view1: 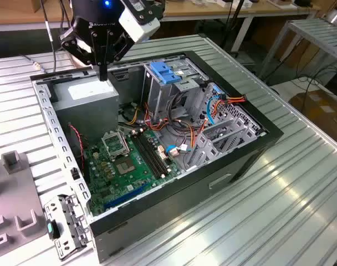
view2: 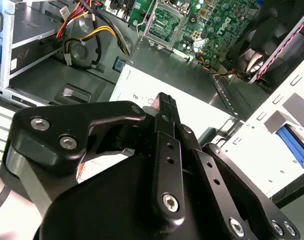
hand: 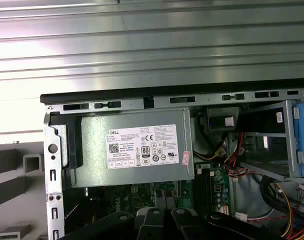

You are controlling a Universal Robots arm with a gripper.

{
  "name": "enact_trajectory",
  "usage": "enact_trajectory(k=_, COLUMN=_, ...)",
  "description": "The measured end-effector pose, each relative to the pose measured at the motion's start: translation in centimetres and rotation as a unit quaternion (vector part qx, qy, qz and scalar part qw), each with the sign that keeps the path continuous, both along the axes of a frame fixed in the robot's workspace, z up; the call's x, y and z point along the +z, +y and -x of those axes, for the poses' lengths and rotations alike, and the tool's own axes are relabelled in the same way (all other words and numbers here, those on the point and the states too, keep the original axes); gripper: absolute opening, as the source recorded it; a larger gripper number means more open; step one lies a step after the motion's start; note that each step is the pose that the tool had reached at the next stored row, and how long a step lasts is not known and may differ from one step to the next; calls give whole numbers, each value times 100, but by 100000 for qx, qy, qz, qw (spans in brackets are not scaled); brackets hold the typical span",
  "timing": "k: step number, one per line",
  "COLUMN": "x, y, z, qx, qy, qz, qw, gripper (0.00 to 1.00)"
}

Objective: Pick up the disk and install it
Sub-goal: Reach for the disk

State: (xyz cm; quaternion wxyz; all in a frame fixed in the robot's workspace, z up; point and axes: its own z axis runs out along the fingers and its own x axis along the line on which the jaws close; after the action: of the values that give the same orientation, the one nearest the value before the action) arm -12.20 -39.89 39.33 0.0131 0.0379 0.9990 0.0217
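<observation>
The disk is partly in view at the second wrist view's right edge. My gripper (view1: 103, 73) hangs over the back corner of the open computer case (view1: 251, 141), on the exterior view's left. Its black fingers (view2: 165, 107) are shut together with nothing between them. They point down at the grey power supply box (view1: 86, 95) with the white sticker (hand: 142, 147), just above its top face (view2: 187, 82). A grey drive cage with a pale-blue ridged latch plate (view1: 165, 72) stands inside the case, further toward the exterior view's right.
The green motherboard (view1: 124, 160) lies on the case floor, with red, orange and blue cables (view1: 213, 108) around the cage. A grey fixture with upright blocks (view1: 13, 188) sits on the ribbed metal table (view1: 279, 210) at the exterior view's left.
</observation>
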Motion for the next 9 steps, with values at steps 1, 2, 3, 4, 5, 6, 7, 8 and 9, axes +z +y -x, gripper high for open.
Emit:
enact_trajectory(k=1, x=0, y=0, z=0, qx=0, qy=2, qz=1, qw=100000, gripper=11)
enact_trajectory(k=2, x=0, y=0, z=0, qx=-2, qy=1, qz=-1, qw=100000, gripper=11)
enact_trajectory(k=3, x=0, y=0, z=0, qx=2, qy=-1, qz=0, qw=100000, gripper=11)
enact_trajectory(k=4, x=0, y=0, z=0, qx=2, qy=1, qz=0, qw=100000, gripper=11)
enact_trajectory(k=5, x=0, y=0, z=4, qx=-4, qy=0, qz=2, qw=100000, gripper=11)
enact_trajectory(k=6, x=0, y=0, z=13, qx=-7, qy=2, qz=-1, qw=100000, gripper=11)
enact_trajectory(k=7, x=0, y=0, z=24, qx=-1, qy=-3, qz=-6, qw=100000, gripper=11)
enact_trajectory(k=8, x=0, y=0, z=31, qx=-1, qy=-2, qz=-2, qw=100000, gripper=11)
enact_trajectory(k=9, x=0, y=0, z=39, qx=-1, qy=1, qz=2, qw=100000, gripper=11)
